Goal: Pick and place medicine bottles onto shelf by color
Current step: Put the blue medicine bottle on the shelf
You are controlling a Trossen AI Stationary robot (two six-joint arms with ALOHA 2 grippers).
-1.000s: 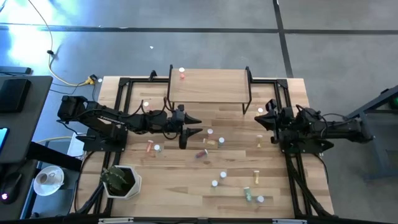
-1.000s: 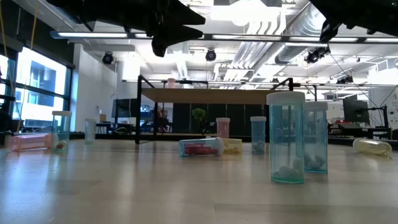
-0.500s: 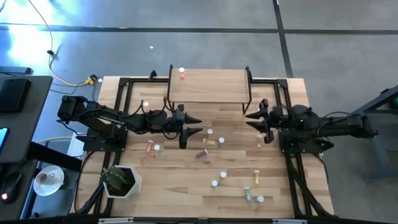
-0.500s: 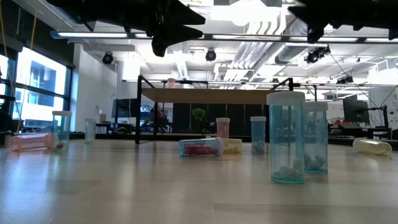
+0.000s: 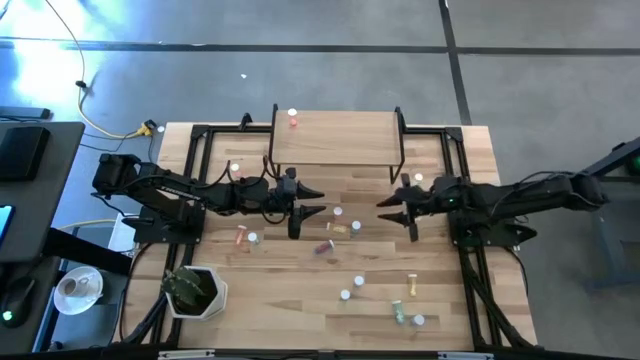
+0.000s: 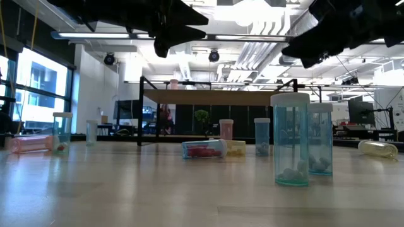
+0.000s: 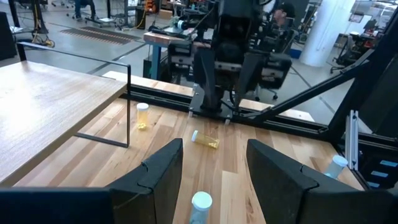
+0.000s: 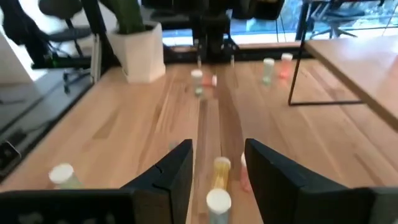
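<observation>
Several small white-capped medicine bottles lie or stand across the tabletop: a red one (image 5: 325, 245), a yellow one (image 5: 410, 285), a green one (image 5: 397, 310). A red bottle (image 5: 293, 118) stands on the shelf (image 5: 335, 138) at its far left corner. My left gripper (image 5: 318, 201) hovers open above the table's middle, pointing right, with a white-capped bottle (image 7: 200, 202) below its gap. My right gripper (image 5: 388, 203) hovers open facing it, above a yellow bottle (image 8: 221, 171) and a white-capped one (image 8: 217, 202). Neither holds anything.
A white pot with a green plant (image 5: 195, 290) stands at the near left corner. Black frame rails (image 5: 470, 270) run along both table sides. The shelf's thin black legs (image 7: 129, 102) stand on the tabletop just beyond the grippers.
My right gripper has come out from the table's right edge toward the middle, tipping and sinking a little, and its fingers have parted. The left arm and the bottles have kept still.
</observation>
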